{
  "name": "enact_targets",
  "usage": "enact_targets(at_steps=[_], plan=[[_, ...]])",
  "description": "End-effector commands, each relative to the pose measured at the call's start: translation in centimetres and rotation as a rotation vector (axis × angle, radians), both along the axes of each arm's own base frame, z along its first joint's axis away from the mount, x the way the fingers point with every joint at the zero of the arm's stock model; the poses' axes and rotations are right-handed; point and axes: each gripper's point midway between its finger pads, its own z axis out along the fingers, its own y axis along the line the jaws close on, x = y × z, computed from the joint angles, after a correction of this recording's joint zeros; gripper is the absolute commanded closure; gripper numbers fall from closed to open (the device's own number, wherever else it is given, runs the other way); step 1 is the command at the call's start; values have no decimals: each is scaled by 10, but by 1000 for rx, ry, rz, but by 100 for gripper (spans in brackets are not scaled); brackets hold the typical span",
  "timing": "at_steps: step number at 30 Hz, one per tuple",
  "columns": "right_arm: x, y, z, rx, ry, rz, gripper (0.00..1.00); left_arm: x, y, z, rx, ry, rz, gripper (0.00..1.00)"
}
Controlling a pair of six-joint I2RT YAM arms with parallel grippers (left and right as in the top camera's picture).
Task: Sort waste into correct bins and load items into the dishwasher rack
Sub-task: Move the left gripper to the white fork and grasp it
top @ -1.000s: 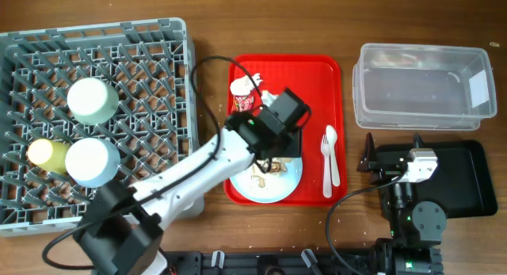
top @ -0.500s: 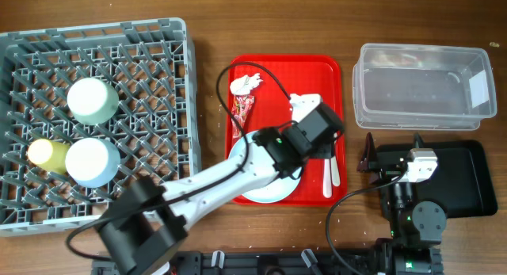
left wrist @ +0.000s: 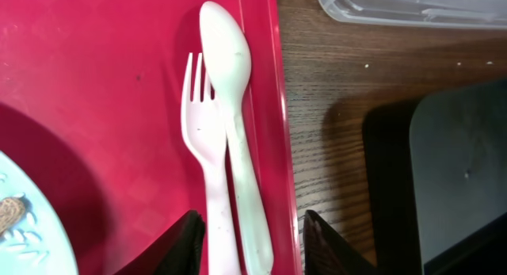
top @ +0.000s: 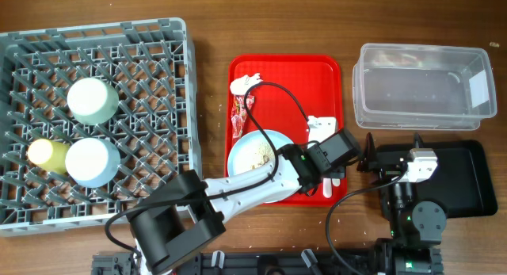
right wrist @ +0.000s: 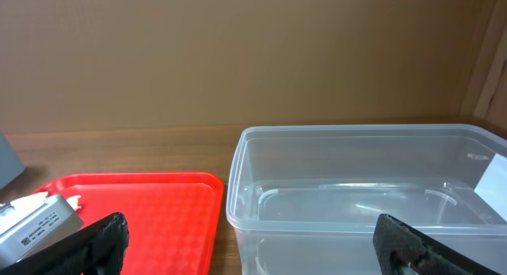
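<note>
A robot test bench (lab-like, not homely): bare wooden table (top: 210,37), plain brown wall (right wrist: 238,53) behind.

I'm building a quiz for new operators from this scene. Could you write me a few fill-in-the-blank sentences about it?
The white fork and spoon lie on the ____ tray.
The leftmost cup in the grey rack is ____.
The left gripper, over their handles, is ____.
Missing words: red; yellow; open.

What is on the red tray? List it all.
On the red tray lie a crumpled tissue, red wrapper, blue plate with food scraps, white fork and spoon. The left arm hides the plate's lower edge and, overhead, most of fork and spoon.
</note>
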Motion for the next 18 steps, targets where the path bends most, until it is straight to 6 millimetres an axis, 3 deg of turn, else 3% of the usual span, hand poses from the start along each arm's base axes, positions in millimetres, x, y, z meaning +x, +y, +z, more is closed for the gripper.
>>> enact_targets(at_steps=[1,5,11,18], plan=[[0,-2,1,12,-5,-12,0,4,1,-18,37,5,24,58],[0,-2,1,12,-5,-12,0,3,3,-28,59,16,24,52],[0,-2,1,12,-5,-12,0,0,6,-34,79,27,22,56],[0,-2,1,11,-5,-12,0,-9,4,-60,117,51,0,54]])
